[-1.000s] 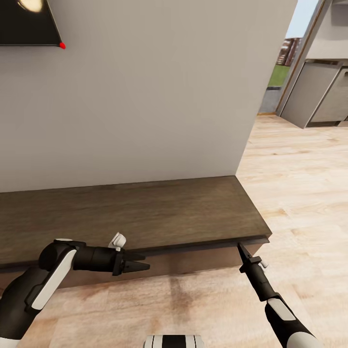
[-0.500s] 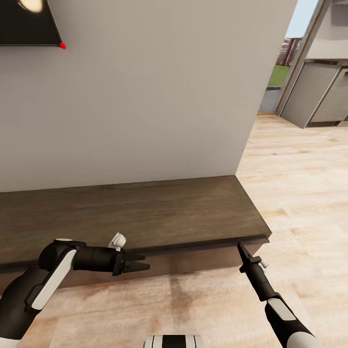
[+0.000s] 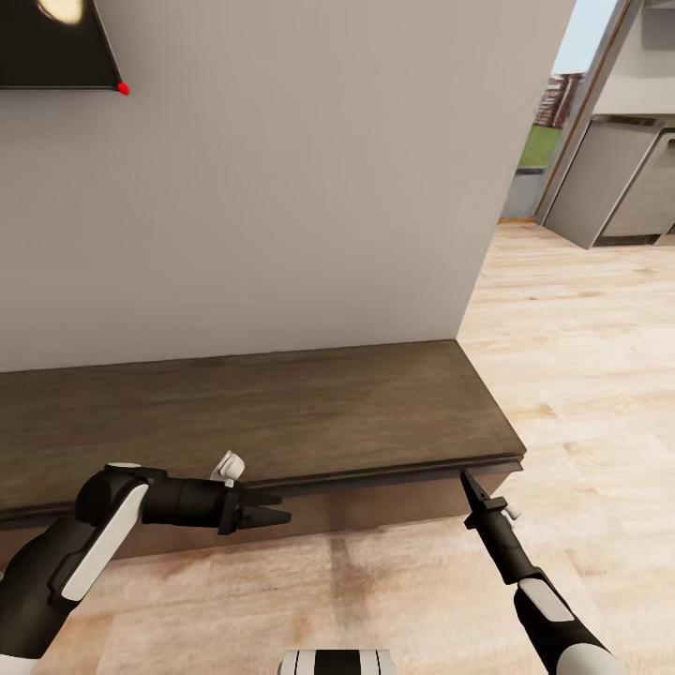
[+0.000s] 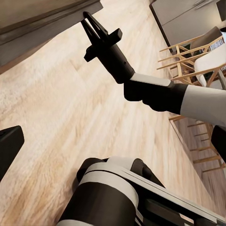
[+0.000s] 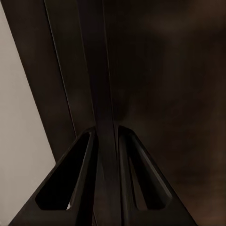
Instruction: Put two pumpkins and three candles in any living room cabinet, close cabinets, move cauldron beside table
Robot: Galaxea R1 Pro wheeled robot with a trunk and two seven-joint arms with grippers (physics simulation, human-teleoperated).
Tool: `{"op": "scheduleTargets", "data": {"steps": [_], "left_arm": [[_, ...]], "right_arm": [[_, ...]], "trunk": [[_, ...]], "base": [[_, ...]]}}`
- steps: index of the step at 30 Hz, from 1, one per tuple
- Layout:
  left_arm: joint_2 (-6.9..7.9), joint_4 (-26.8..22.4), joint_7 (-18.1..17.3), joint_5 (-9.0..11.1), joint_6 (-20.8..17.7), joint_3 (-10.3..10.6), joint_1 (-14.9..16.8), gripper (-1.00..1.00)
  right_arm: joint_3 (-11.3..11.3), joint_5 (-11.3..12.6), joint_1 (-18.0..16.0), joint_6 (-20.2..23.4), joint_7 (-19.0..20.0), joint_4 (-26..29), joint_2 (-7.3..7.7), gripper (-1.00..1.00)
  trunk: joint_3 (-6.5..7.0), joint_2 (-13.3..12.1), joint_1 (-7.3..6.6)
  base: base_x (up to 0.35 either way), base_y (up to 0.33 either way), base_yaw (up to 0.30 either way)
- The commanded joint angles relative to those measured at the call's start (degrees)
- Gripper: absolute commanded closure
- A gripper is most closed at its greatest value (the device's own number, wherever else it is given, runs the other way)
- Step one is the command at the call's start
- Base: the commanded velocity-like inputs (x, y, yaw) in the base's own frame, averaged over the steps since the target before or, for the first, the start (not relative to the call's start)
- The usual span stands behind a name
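From the head, the low cabinet (image 3: 281, 412) lies along the wall; the right gripper (image 3: 466, 481), jaws nearly together, touches its front lip. The left gripper (image 3: 277, 516), slightly spread, hangs before the front. Its wrist camera adds chairs (image 4: 197, 52) behind. The right wrist shows the fingers (image 5: 89, 155) straddling a dark edge (image 5: 101, 94): stiff, heavy, handleless wood, best hooked there.

pale wood floor (image 3: 581, 356), grey wall (image 3: 281, 187), wooden chairs (image 4: 197, 52)
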State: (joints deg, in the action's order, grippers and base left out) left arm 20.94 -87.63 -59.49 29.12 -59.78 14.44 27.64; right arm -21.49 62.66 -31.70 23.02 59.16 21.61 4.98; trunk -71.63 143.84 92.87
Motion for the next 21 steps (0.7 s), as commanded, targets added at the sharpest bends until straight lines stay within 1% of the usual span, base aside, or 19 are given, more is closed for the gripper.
{"op": "scheduleTargets", "data": {"steps": [1,21], "left_arm": [[0.02,0.0,-0.1,0.1,-0.2,0.1,0.0,-1.0],[-0.02,0.0,-0.1,0.0,-0.2,0.1,0.0,-1.0]], "right_arm": [[0.0,0.4,0.0,0.7,0.4,-0.1,0.01,1.0],[0.1,0.3,0.0,0.7,-0.2,0.0,0.21,1.0]], "trunk": [[-0.04,0.0,-0.01],[-0.04,0.0,-0.01]], "base": [[0.0,0.0,0.0],[0.0,0.0,0.0]]}}
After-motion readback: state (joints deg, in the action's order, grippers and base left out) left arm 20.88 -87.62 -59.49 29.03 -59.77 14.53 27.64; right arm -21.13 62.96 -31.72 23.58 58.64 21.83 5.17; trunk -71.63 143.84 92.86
